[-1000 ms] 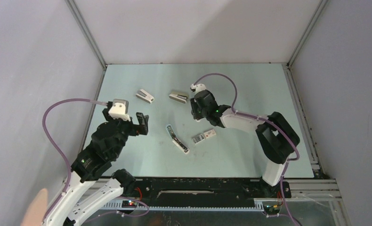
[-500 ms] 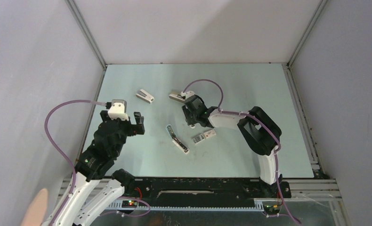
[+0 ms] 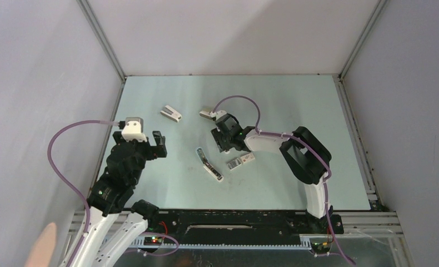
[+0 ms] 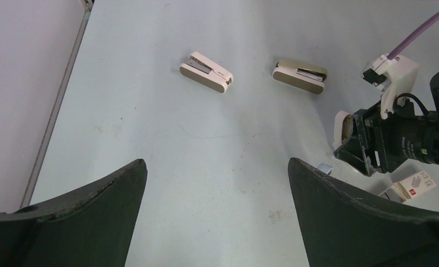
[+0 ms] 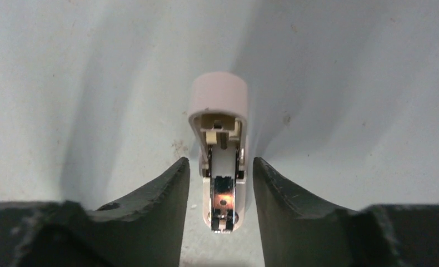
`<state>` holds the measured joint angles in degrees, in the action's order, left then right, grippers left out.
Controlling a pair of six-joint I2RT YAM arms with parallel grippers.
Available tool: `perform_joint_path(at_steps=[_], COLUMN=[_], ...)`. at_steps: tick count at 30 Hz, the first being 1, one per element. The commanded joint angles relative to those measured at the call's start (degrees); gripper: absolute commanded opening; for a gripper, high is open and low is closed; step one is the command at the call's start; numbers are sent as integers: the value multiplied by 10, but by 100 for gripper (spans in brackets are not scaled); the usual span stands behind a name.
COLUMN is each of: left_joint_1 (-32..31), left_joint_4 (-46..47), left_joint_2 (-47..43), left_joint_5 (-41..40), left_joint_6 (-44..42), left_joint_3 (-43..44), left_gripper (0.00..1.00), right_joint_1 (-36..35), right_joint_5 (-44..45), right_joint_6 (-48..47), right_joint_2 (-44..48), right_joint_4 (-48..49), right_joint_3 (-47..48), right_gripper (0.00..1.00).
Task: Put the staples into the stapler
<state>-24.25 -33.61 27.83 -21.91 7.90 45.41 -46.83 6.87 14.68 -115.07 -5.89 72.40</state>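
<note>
The stapler (image 3: pixel 209 164) lies on the pale green counter (image 3: pixel 295 100) just below the middle of the overhead frame. It slants from upper left to lower right, with its silvery metal parts showing. The staples (image 3: pixel 246 159), a small white box with a grey tray, lie just to the right of it, near but not touching.

The right claw (image 5: pixel 221 162) hangs by the upper end of the stapler, a little above and to the right of it in the overhead frame. In the right wrist view the stapler runs up the middle of the frame between the two dark fingers (image 5: pixel 150 206). Its rounded end is farthest from the camera and its open metal channel faces up. A thin strip of counter shows on each side between finger and stapler. The claw therefore stands partly open, slightly wider than the stapler, and has hold of nothing. Whether its fingertips reach the counter cannot be told.

The left claw (image 4: pixel 217 167) hovers at the left of the overhead frame, well apart from the stapler. It is spread wide, with nothing but counter between its fingers. Toward the top of the left wrist view lie a white wedge stapler (image 4: pixel 206 71) and, to its right and apart from it, a beige wedge stapler (image 4: pixel 299 75).
</note>
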Motion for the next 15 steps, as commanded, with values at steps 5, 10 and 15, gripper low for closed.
perform_joint_path(at_steps=[5, 10, 15], left_joint_1=[17, 21, 27], left_joint_4=[18, 18, 18], left_joint_2=[0, 3, 4], left_joint_5=[19, 19, 24], left_joint_6=[-2, 0, 1], left_joint_3=[-6, -7, -6], left_gripper=[100, 100, 100], right_joint_1=[-6, -7, -11], right_joint_5=[-16, -7, -11], right_joint_6=[-10, -24, -19], right_joint_2=[99, 143, 184], right_joint_4=[-58, -128, -176], right_joint_3=[19, 18, -4], right_gripper=[54, 51, 45])
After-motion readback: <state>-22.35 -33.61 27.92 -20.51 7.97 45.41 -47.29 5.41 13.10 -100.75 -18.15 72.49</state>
